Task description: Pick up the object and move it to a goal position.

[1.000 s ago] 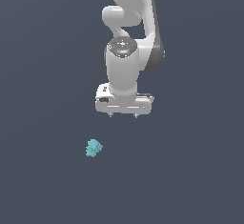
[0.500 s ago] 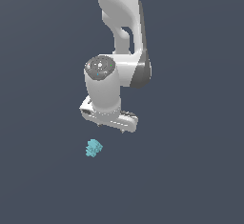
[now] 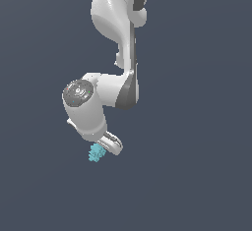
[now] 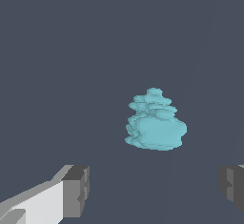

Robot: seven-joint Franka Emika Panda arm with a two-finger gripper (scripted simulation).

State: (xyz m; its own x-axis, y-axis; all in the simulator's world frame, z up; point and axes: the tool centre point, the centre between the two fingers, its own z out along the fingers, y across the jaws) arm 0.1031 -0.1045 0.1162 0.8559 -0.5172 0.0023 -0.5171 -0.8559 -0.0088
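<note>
The small light cyan, lumpy object with blocky, stepped edges (image 3: 96, 153) lies on the flat dark grey-blue floor (image 3: 197, 176), just below and to the exterior view's left of the white robot arm's gripper (image 3: 109, 144), which hangs close above it. In the wrist view the same object (image 4: 155, 123) sits ahead of the gripper (image 4: 155, 185), roughly in line with the gap between the two dark grey finger pads (image 4: 78, 187). The fingers stand wide apart, nothing between them, and the object is untouched.

The object looks rigid and very light, a hard faceted lump much smaller than the gripper. Its tiered surface narrows to one end and bulges at the other, so the broad, smoother base is probably the better place to pinch; the narrow stepped end could let the pads slide off. Being so small and light, it may skid or tip if one pad reaches it before the other, so a centred closing matters.

The exterior view shows the arm's bent pose and how near the wrist is to the floor, yet the wrist body hides the fingers, so their spread cannot be read there. The wrist view supplies that, along with the object's layered shape. No goal marker shows in either view.
</note>
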